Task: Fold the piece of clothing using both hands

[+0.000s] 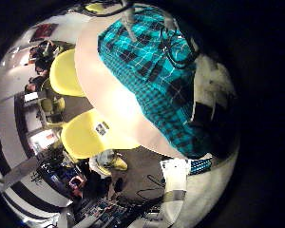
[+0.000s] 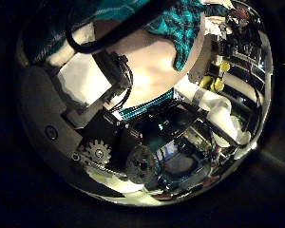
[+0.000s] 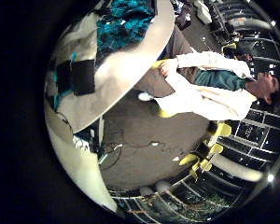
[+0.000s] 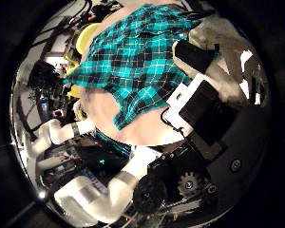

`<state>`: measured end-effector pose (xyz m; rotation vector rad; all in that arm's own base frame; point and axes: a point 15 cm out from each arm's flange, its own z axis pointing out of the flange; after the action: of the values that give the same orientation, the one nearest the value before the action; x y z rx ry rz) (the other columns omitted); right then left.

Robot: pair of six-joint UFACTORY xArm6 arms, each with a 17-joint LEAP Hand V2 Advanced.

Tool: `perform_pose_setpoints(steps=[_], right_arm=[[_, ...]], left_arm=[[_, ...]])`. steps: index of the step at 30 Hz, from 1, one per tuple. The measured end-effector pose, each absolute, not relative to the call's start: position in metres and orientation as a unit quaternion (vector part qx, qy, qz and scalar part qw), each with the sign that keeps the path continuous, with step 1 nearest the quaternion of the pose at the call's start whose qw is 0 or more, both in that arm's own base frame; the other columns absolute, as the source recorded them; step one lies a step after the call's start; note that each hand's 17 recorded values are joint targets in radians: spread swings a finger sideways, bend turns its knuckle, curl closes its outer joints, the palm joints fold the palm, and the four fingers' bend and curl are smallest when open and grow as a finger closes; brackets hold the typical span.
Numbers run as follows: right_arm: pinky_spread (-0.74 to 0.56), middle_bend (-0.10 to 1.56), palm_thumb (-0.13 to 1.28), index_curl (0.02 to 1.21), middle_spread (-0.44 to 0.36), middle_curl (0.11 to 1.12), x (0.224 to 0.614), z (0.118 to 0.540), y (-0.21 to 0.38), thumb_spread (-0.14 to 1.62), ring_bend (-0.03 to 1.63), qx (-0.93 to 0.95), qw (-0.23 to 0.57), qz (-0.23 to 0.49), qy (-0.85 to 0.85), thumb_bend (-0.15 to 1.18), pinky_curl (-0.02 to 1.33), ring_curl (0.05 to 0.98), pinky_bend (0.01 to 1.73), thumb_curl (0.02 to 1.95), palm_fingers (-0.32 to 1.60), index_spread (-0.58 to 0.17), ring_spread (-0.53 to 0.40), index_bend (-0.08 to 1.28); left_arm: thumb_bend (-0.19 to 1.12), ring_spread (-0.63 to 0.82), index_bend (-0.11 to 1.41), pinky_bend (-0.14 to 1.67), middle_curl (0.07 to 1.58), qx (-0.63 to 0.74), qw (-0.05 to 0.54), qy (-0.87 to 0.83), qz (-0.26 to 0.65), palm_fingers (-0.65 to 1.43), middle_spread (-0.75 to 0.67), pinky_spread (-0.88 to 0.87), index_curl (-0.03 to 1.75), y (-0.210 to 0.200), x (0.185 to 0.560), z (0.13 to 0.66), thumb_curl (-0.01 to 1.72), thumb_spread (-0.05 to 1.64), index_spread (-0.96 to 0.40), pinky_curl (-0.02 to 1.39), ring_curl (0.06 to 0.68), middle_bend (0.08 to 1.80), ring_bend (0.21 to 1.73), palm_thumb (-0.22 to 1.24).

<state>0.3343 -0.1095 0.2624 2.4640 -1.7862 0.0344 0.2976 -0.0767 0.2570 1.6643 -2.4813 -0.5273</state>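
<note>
A checked piece of clothing [image 4: 133, 66] lies spread on a round table [image 4: 133, 128], with one edge near the table's rim. In the right thumb side palm view my right hand [image 4: 204, 100] hangs above it with relaxed fingers that hold nothing. The right little finger side palm view shows the clothing [image 3: 126, 23] further off on the table [image 3: 112, 70]. In the left little finger side palm view the clothing [image 1: 152, 76] lies below my left hand [image 1: 211, 95]. The left thumb side palm view shows its edge [image 2: 180, 24] past my left hand's relaxed fingers [image 2: 95, 85].
Two chairs [image 1: 66, 71] [image 1: 90, 133] stand at the table's rim [image 1: 109, 119] in the left little finger side palm view. A white arm [image 4: 81, 128] shows beyond the table's edge in the right thumb side palm view. Room clutter surrounds the table.
</note>
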Motion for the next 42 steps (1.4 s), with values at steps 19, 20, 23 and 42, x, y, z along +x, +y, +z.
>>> perform_pose_setpoints(steps=[19,20,23,42], right_arm=[[0.06,0.55,0.62,0.5,-0.282,0.49,0.294,0.189,-0.064,1.03,0.86,0.862,0.091,-0.07,-0.493,-0.04,0.5,0.409,0.79,0.45,-0.03,-0.409,-0.122,0.34],[0.09,0.53,0.61,0.49,-0.282,0.48,0.292,0.186,-0.06,1.03,0.84,0.865,0.093,-0.073,-0.488,-0.04,0.49,0.397,0.76,0.44,-0.02,-0.406,-0.109,0.32],[0.16,0.49,0.6,0.47,-0.263,0.45,0.29,0.177,-0.049,1.01,0.78,0.873,0.096,-0.075,-0.473,-0.04,0.44,0.365,0.69,0.41,0.01,-0.401,-0.081,0.3],[-0.16,0.52,0.81,0.42,-0.334,0.43,0.303,0.15,-0.029,0.91,0.77,0.889,0.159,-0.033,-0.428,0.0,0.3,0.297,0.58,0.42,0.95,-0.484,-0.27,0.32]], left_arm=[[-0.01,-0.46,0.18,1.18,1.19,0.551,0.052,-0.815,-0.168,0.96,-0.68,-0.61,1.58,-0.08,0.303,0.257,0.65,1.1,-0.53,0.75,0.528,0.78,1.41,0.81],[-0.01,-0.46,0.18,1.18,1.19,0.552,0.052,-0.815,-0.168,0.96,-0.68,-0.61,1.58,-0.08,0.303,0.257,0.65,1.1,-0.52,0.75,0.528,0.78,1.41,0.81],[-0.01,-0.45,0.18,1.18,1.19,0.551,0.052,-0.815,-0.168,0.96,-0.69,-0.61,1.59,-0.08,0.305,0.257,0.65,1.09,-0.51,0.75,0.528,0.78,1.41,0.82],[-0.01,-0.46,0.18,1.17,1.19,0.554,0.049,-0.815,-0.165,0.99,-0.7,-0.62,1.61,-0.076,0.306,0.262,0.65,1.08,-0.45,0.75,0.523,0.77,1.39,0.81]])
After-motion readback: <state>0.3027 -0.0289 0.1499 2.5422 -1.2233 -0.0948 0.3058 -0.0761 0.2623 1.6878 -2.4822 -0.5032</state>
